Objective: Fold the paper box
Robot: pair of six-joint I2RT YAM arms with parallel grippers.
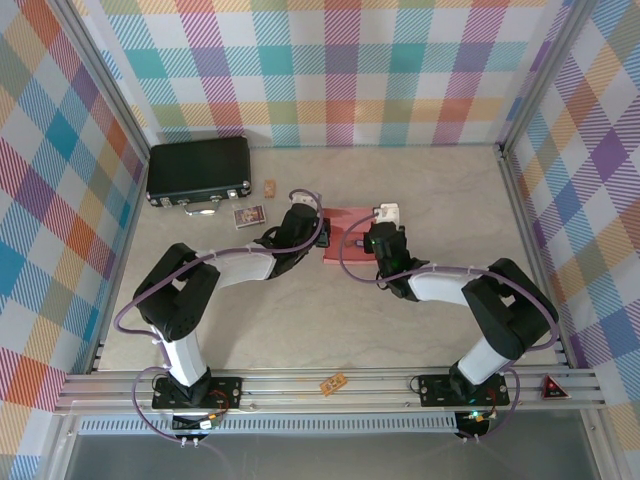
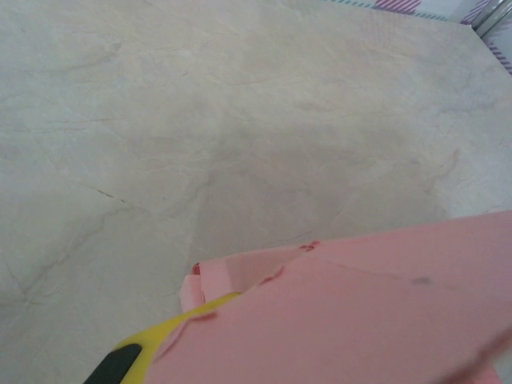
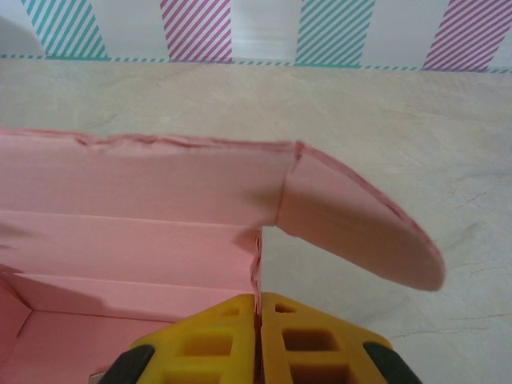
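Bright even light, soft shadows, paper box [image 2: 360, 320] blurred close-up.

**Odds and ends around the table**

A black hard case [image 1: 199, 172] with metal latches lay at the far left of the pale, marble-patterned table [image 1: 420, 330]. Just in front of its right end sat a small printed card [image 1: 249, 215], and near the case's right side lay a little tan block [image 1: 270, 187]. Plaid panels [image 1: 330, 70] in many colours walled in the far side and both flanks. On the near metal rail [image 1: 120, 388] rested a small orange tag [image 1: 334, 382], and a red triangle [image 1: 553, 389] marked its right end.
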